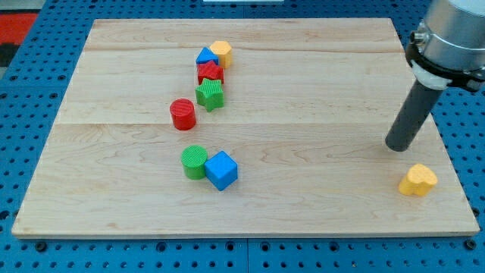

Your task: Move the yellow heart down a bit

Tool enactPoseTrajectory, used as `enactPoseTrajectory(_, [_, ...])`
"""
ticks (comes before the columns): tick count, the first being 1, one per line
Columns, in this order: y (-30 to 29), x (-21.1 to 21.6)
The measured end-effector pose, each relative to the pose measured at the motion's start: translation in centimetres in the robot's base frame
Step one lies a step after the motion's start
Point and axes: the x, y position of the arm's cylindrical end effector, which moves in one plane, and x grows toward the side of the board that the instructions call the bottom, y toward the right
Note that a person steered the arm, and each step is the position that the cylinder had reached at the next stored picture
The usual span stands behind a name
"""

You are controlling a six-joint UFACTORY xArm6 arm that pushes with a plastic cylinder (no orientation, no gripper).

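Note:
The yellow heart (417,180) lies on the wooden board (303,189) near the view's bottom right corner. My tip (397,146) rests on the board just above and slightly left of the heart, with a small gap between them. The dark rod rises toward the view's top right to the arm's grey body.
At the top centre a yellow hexagon (221,52), a blue triangle (206,56), a red star (210,73) and a green star (210,94) form a tight column. A red cylinder (183,114) stands below them. A green cylinder (195,161) touches a blue cube (221,170).

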Motion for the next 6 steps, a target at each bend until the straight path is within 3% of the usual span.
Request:
enactPoseTrajectory(5, [2.4,6.0])
enactPoseTrajectory(6, [1.1,5.3])
